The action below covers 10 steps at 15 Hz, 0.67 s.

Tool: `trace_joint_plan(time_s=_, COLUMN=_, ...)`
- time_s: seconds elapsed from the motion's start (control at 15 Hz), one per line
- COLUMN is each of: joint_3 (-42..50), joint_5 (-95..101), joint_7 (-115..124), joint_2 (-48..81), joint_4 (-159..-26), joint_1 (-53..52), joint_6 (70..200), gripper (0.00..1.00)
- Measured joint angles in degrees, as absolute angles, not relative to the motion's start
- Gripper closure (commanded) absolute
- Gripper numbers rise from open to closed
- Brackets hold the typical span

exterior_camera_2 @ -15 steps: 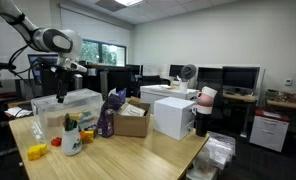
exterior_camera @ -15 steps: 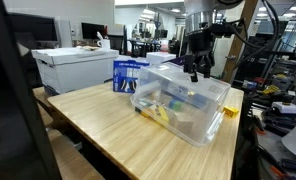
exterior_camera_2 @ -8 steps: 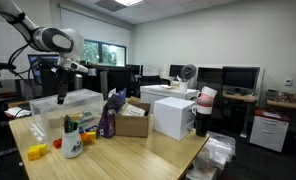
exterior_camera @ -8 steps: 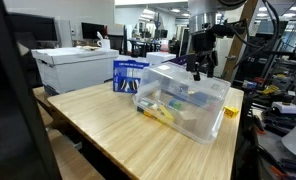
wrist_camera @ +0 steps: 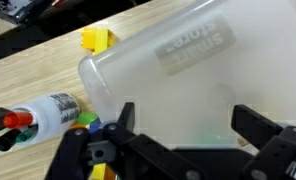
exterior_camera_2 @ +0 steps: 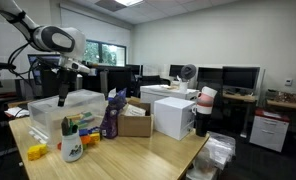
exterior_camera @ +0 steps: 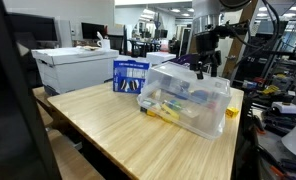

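A clear plastic storage bin (exterior_camera: 188, 100) stands upside down on the wooden table (exterior_camera: 108, 130). It also shows in an exterior view (exterior_camera_2: 63, 108) and fills the wrist view (wrist_camera: 188, 60). Several small colourful items lie inside it. My gripper (exterior_camera: 202, 72) hangs over the bin's top at one end, as an exterior view (exterior_camera_2: 61, 99) also shows. Its fingers (wrist_camera: 183, 125) are spread wide and hold nothing, close over the bin's upturned bottom. I cannot tell if they touch it.
A yellow block (wrist_camera: 96, 39) and a white bottle (wrist_camera: 48, 112) lie on the table beside the bin. A blue box (exterior_camera: 129, 75), a purple bag (exterior_camera_2: 108, 115), a cardboard box (exterior_camera_2: 136, 120) and a white box (exterior_camera_2: 173, 115) stand nearby.
My gripper has shifted sideways along the bin's top, and the bin has slid a little the same way on the table.
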<state>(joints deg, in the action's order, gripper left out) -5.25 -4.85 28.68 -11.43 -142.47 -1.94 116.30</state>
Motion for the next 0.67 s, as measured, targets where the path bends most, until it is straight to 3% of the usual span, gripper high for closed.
trace_joint_plan(time_s=0.67, joint_3=-4.6, joint_5=-3.7, joint_7=28.7, joint_2=-12.4, joint_4=-143.3, joint_1=-0.5, joint_6=116.4, gripper=0.00)
